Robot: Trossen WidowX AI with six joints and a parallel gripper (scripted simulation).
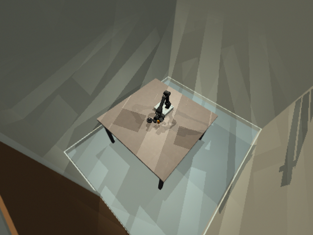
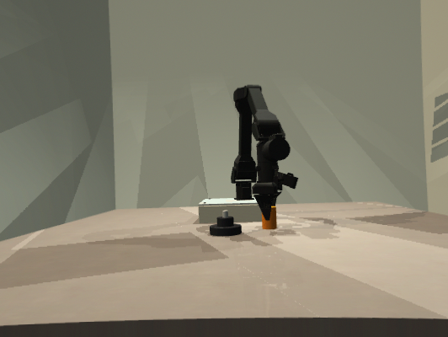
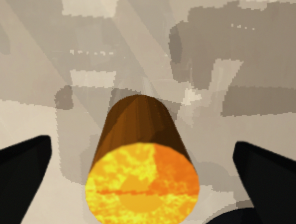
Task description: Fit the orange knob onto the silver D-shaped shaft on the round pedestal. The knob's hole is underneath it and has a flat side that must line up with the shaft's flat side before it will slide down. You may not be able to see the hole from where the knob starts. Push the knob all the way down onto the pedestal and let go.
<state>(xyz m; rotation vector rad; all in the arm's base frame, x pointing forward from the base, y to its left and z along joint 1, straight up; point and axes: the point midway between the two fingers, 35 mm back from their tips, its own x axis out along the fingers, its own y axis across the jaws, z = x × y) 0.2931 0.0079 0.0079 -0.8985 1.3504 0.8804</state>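
Note:
The orange knob point(image 1: 158, 121) point(image 2: 269, 222) point(image 3: 142, 187) stands upright on the table, its hole hidden underneath. My gripper point(image 2: 268, 216) point(image 3: 145, 147) is open and points down around the knob, with one black finger on each side and a gap to each in the wrist view. In the exterior view the fingertips are level with the knob's upper part. The round black pedestal point(image 1: 149, 120) point(image 2: 226, 230) stands to the left of the knob in the top and exterior views. Its silver shaft point(image 2: 225, 213) points up and is bare; its flat side cannot be made out.
The arm's pale base plate point(image 1: 168, 111) point(image 2: 227, 212) lies behind the knob and the pedestal on the brown table point(image 1: 153, 153) point(image 2: 168, 291). A dark rounded edge shows at the lower right of the wrist view, beside the right finger. Patchy shadows cross the table.

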